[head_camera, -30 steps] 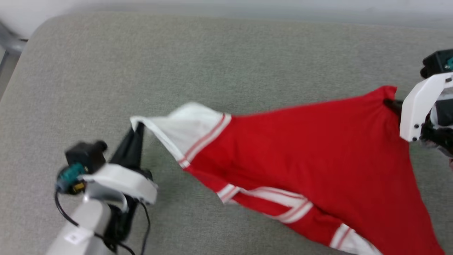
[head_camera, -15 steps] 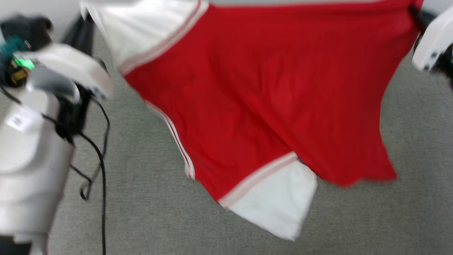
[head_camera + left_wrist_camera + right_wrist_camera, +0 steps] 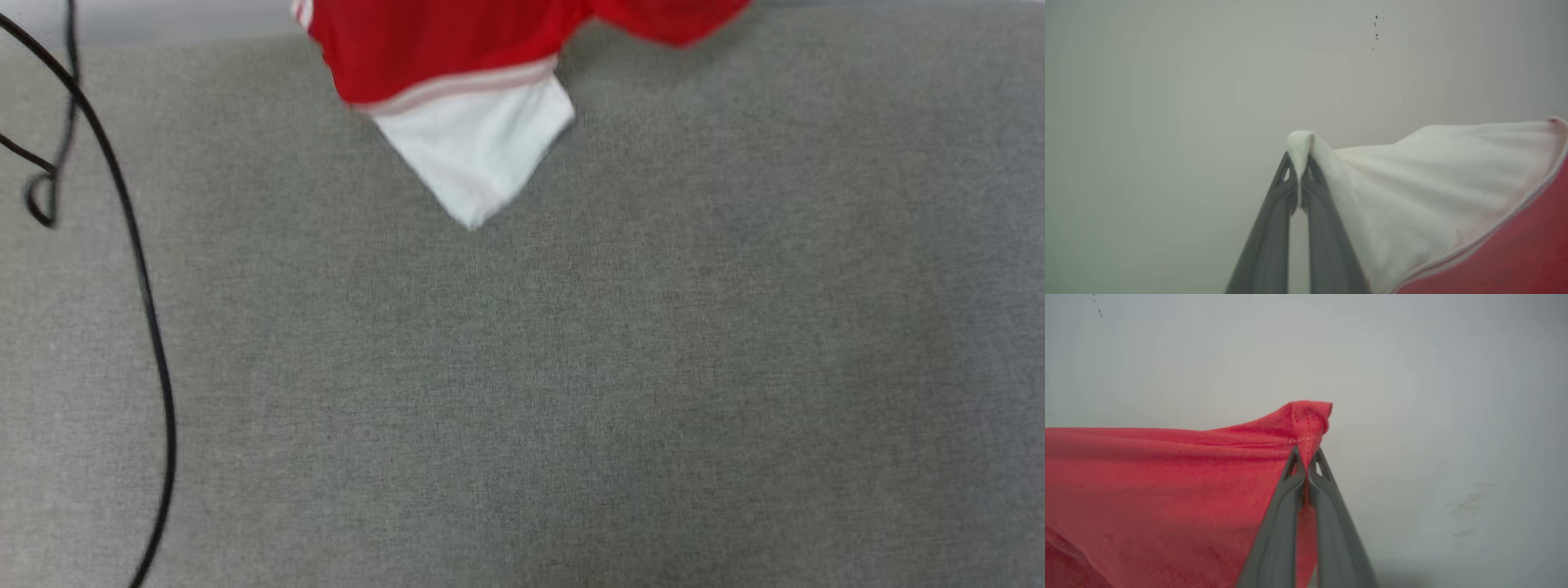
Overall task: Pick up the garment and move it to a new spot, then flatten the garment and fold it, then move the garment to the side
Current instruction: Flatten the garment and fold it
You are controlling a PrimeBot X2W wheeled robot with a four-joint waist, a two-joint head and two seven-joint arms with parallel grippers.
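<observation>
The garment [image 3: 424,49], red with a white sleeve, hangs down from the top edge of the head view above the grey surface, its white sleeve tip lowest. In the left wrist view my left gripper [image 3: 1299,163] is shut on the corner of a white sleeve of the garment [image 3: 1412,183], which stretches away to the right. In the right wrist view my right gripper [image 3: 1305,459] is shut on a bunched red hem corner of the garment [image 3: 1167,477], which spreads to the left. Both wrist views face a pale wall.
A grey fabric-covered surface [image 3: 571,367] spreads under the hanging cloth in the head view. A black cable [image 3: 139,269] loops down the left side of that view.
Both grippers have lifted the garment off the surface and out of the top of the head view. The cloth now hangs free; a second ago it lay stretched on the surface.
</observation>
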